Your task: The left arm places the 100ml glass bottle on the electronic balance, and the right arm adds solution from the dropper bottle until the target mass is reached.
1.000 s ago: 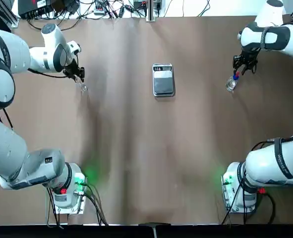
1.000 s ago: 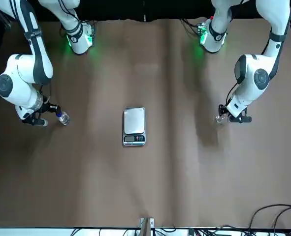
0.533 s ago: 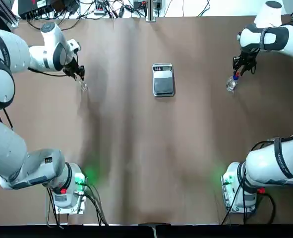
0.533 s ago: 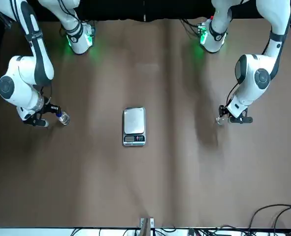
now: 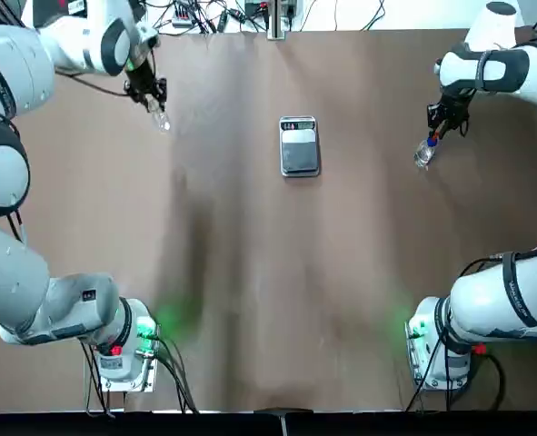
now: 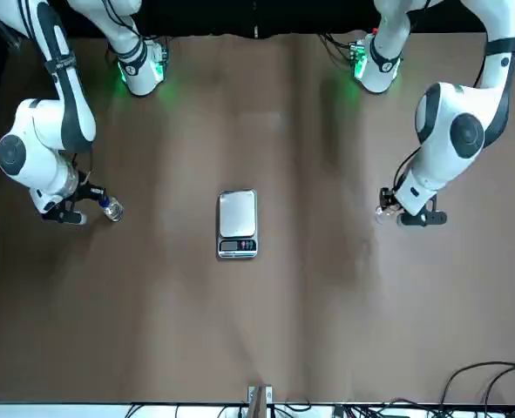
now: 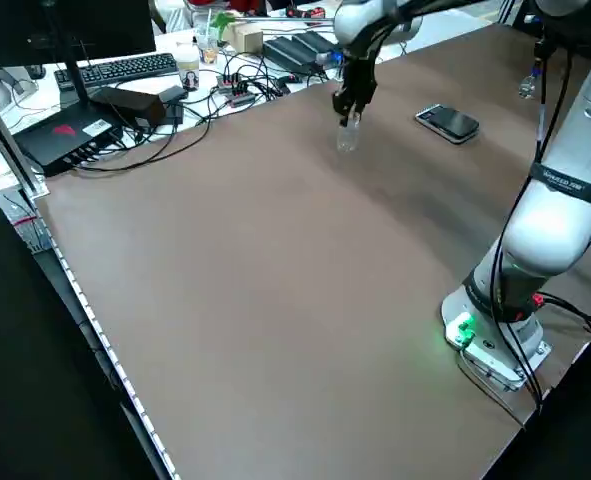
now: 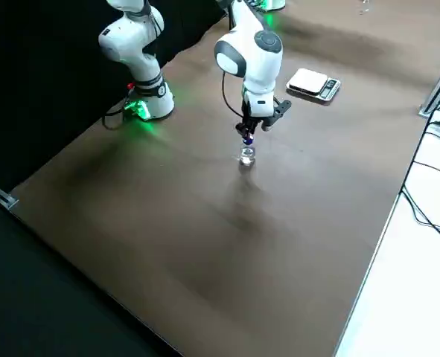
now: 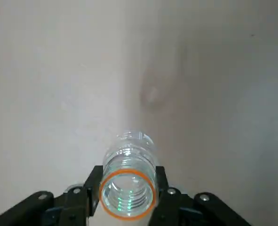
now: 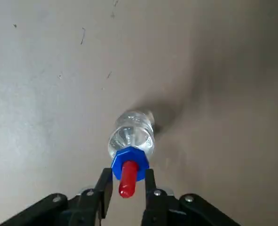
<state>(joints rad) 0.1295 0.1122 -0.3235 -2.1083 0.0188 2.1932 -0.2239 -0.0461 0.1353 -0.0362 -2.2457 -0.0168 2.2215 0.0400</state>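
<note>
Left gripper clamped on neck of one 100ml glass bottle, lifted above table, well left of one electronic balance. Right gripper closed at blue collar of one dropper bottle, standing on table far right of balance

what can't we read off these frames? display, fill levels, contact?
- Electronic balance display: digits too small in top, front and side views.
- Dropper bottle liquid level: the wrist view looks down its blue collar; elsewhere too small.
- 100ml glass bottle: contents unreadable through its open mouth.
- Right gripper fingers touching the collar or not: unclear.
</note>
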